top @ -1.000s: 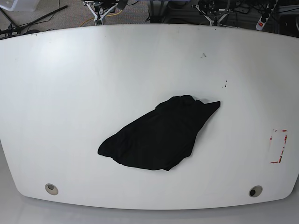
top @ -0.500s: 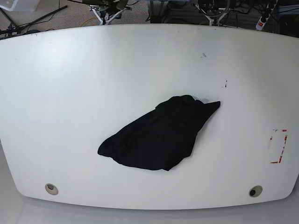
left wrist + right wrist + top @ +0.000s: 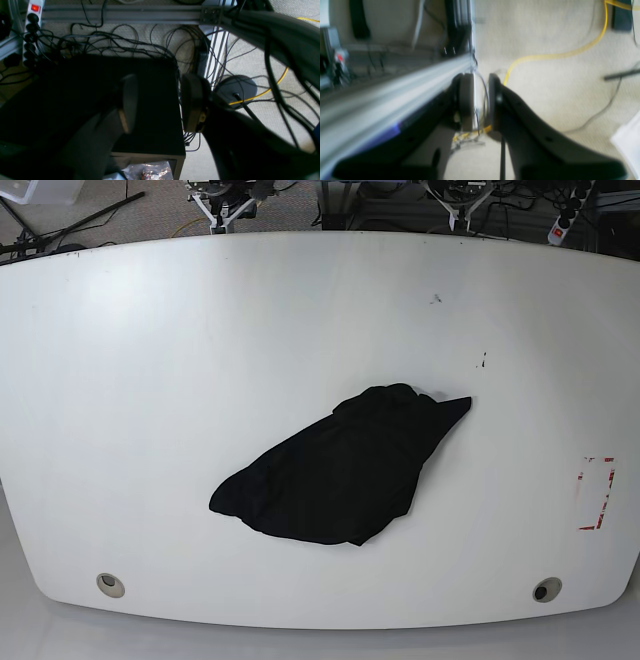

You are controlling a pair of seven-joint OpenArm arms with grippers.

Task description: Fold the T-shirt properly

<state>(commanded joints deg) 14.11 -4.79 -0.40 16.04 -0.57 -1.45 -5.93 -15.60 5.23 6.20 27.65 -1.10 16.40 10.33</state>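
Observation:
The T-shirt [image 3: 340, 470] lies as a crumpled black heap near the middle of the white table [image 3: 150, 380], stretched from lower left to upper right; no graphic shows. Neither gripper is near it: only bits of the arms show past the table's far edge. In the left wrist view my left gripper [image 3: 160, 102] is open and empty, hanging over a black box [image 3: 150, 75] and floor cables. The right wrist view is blurred. In it my right gripper [image 3: 480, 100] holds nothing, its fingers a narrow gap apart above carpet.
A red tape mark [image 3: 597, 493] sits near the table's right edge. Two round holes [image 3: 110, 584] [image 3: 546, 589] lie near the front edge. Off the table are a power strip [image 3: 32, 15], a metal rail [image 3: 395, 82] and a yellow cable [image 3: 545, 56].
The T-shirt has not moved. The arm parts beyond the table's far edge have shifted slightly, on the left more than on the right.

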